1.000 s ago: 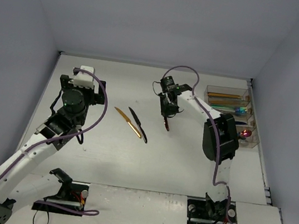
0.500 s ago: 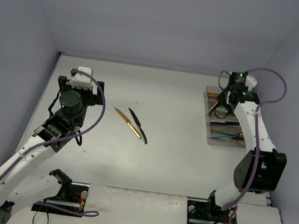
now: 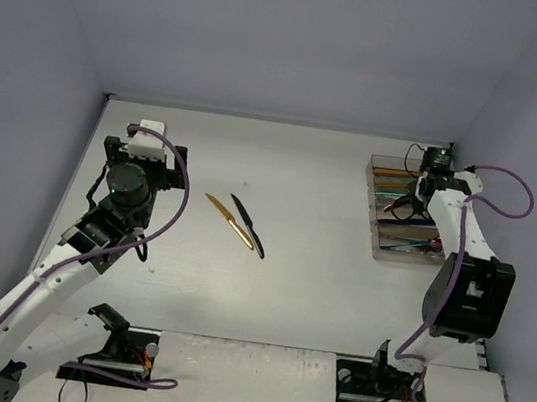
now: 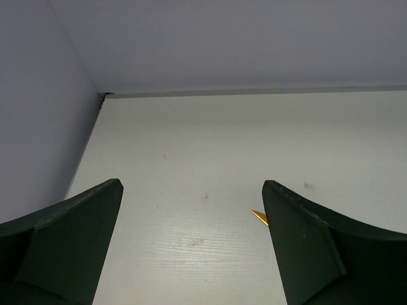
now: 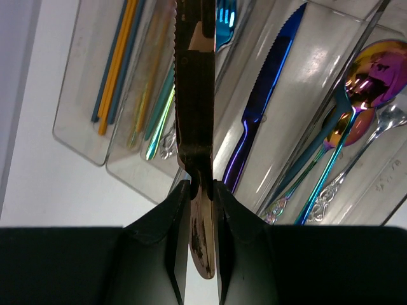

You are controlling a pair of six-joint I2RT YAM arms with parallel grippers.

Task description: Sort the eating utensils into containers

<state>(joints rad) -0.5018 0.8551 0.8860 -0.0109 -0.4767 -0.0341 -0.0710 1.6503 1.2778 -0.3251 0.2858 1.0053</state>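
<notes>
R end effector (image 5: 201, 190) w/ serrated knife (image 5: 193, 89)

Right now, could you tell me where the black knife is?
In the top view the black knife lies on the table, just right of the gold knife, left of centre.

— What do the arms look like?
— The left arm (image 3: 57, 265) and right arm (image 3: 458, 229) both have white links with chunky black joints, and each is bolted to a black base plate (image 3: 82, 368).
— Any wiring?
— A purple cable (image 3: 186, 194) loops along each one, and a small green light (image 3: 436, 148) glows on the right wrist.
— And the fingers (image 4: 63, 248)?
— Dark, flat and wedge-shaped.
</notes>
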